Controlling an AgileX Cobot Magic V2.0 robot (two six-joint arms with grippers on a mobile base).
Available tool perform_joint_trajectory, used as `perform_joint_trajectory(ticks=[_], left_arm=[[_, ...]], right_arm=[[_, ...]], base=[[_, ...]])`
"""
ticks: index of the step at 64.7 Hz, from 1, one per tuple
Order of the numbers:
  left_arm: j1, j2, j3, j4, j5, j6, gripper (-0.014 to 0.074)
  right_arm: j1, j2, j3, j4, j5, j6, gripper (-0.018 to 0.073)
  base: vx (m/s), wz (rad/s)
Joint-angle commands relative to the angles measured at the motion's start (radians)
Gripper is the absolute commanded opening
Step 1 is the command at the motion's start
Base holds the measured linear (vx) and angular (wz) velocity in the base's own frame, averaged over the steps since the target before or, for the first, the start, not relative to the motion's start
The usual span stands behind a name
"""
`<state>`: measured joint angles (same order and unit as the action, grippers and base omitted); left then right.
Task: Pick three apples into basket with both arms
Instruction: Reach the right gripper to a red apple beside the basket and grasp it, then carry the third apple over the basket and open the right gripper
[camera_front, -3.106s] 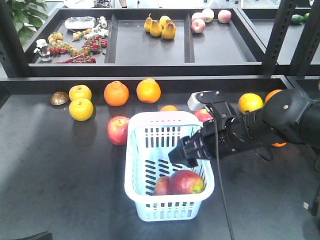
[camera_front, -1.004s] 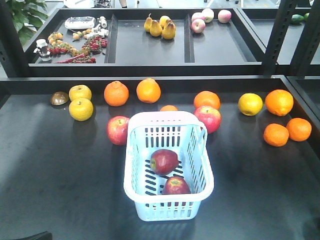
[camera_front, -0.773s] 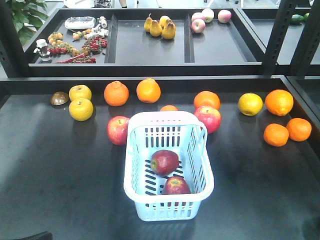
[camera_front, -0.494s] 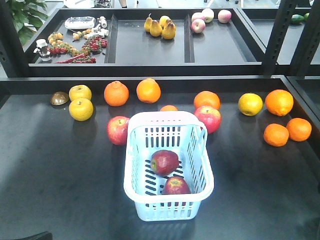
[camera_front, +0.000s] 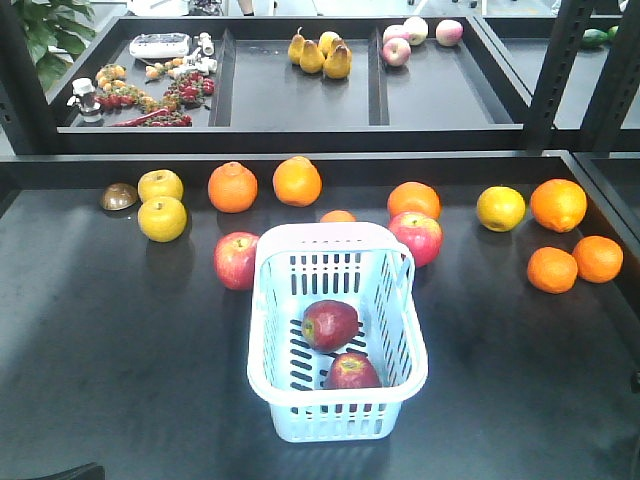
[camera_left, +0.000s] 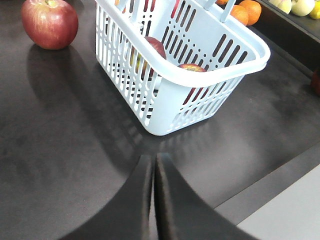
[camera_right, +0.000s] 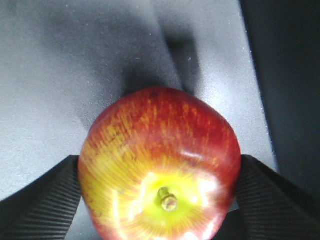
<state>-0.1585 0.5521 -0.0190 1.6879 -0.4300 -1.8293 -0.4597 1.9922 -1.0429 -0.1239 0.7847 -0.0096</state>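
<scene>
Red on pale blue: two apples (camera_front: 330, 325) lie in the basket (camera_front: 338, 238), one mid-floor and one against the near wall. That is the news. A few seconds ago the right arm was stretched over the basket with its jaws down among the fruit. Now that arm is gone from the front view entirely. The pair inside has also resettled, having sat bunched at the near end before and now lying strung out along the floor. For the last second nothing on the table (camera_front: 120, 350) has stirred.

So where did the right gripper (camera_right: 160, 164) go? Its own camera answers: the third apple (camera_right: 165, 125) fills the space between the jaws. The stem and its yellow-green patch face the lens, and a ribbed pad presses each flank. I judge that a firm hold. Pale grey surface lies beyond the jaws and no basket is in sight from there, so this fruit is well away from its target.

The left gripper (camera_left: 153, 159) has its jaws pressed together on nothing. The basket stands ahead of them and a touch right, its slotted wall facing the tips. A loose apple (camera_left: 49, 22) sits farther ahead and off to the left, apart from the basket.

The count reads two in and one in hand. If the right arm carries that fruit back over the rim and lets go, I judge the job done.
</scene>
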Motion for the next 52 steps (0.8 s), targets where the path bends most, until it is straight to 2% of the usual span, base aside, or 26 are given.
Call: perform_joint_trajectory(ticks=[1, 11, 28, 38, 44, 52], left_arm=[[0.001, 0.003, -0.025, -0.032, 0.008, -0.001, -0.0007], [0.001, 0.003, -0.025, -0.032, 0.008, -0.001, -0.0007], [0.001, 0.003, -0.025, -0.032, 0.008, -0.001, -0.0007], [0.001, 0.003, -0.025, -0.032, 0.008, -0.001, -0.0007], [0.001, 0.003, -0.025, -0.032, 0.008, -0.001, -0.0007], [0.001, 0.003, -0.025, -0.032, 0.008, -0.001, -0.0007]], right_arm=[[-0.002, -0.062, -0.017, 0.058, -0.012, -0.061, 0.0202], [-0.002, -0.125, -0.017, 0.173, -0.023, -0.189, -0.0015], [-0.002, -0.311, -0.017, 0.436, 0.004, -0.418, -0.0004], [0.015, -0.455, -0.017, 0.688, 0.081, -0.61, -0.0003], [0.072, -0.531, -0.017, 0.783, 0.135, -0.675, -0.0003], [0.209, -0.617, -0.017, 0.808, 0.199, -0.691, -0.0003]], base=[[0.0, 0.0], [0.0, 0.0], [0.0, 0.0], [0.0, 0.0], [0.0, 0.0], [0.0, 0.0]])
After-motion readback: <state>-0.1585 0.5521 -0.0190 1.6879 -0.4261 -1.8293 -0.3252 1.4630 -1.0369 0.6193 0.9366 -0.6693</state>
